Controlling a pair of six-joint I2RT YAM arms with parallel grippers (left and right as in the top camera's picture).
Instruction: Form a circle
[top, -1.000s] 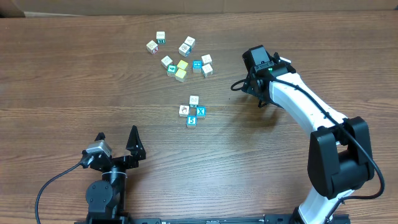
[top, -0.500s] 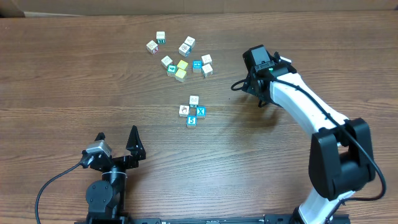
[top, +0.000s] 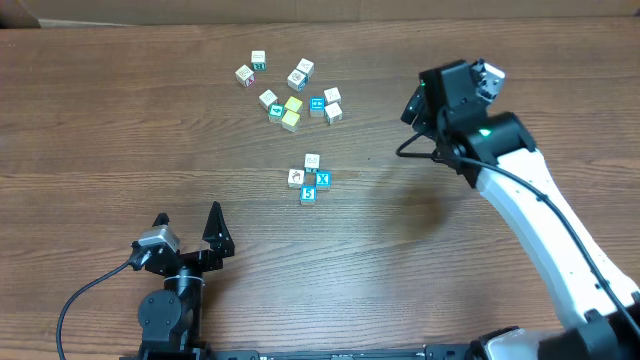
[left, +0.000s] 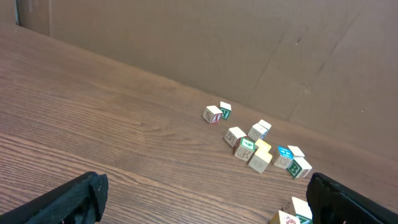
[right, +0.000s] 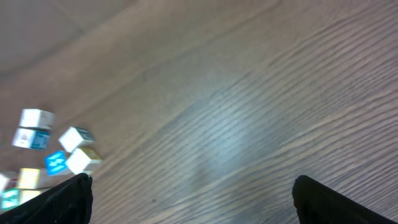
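Left pincer (top: 186, 214): nearest to me, jaws spread wide, holding nothing, at the near edge of the brown wooden worktop (top: 100, 130).
Circle (top: 310, 178): tight cluster of four small cubes, two white-faced and two bright blue-faced, mid-worktop, well apart from both my pincers.
Right pincer (right: 193, 202): jaws wide, empty, off to the cluster's right and farther back.
Loose cubes (top: 290, 95): white, yellow and teal scatter, farthest, beyond the cluster.
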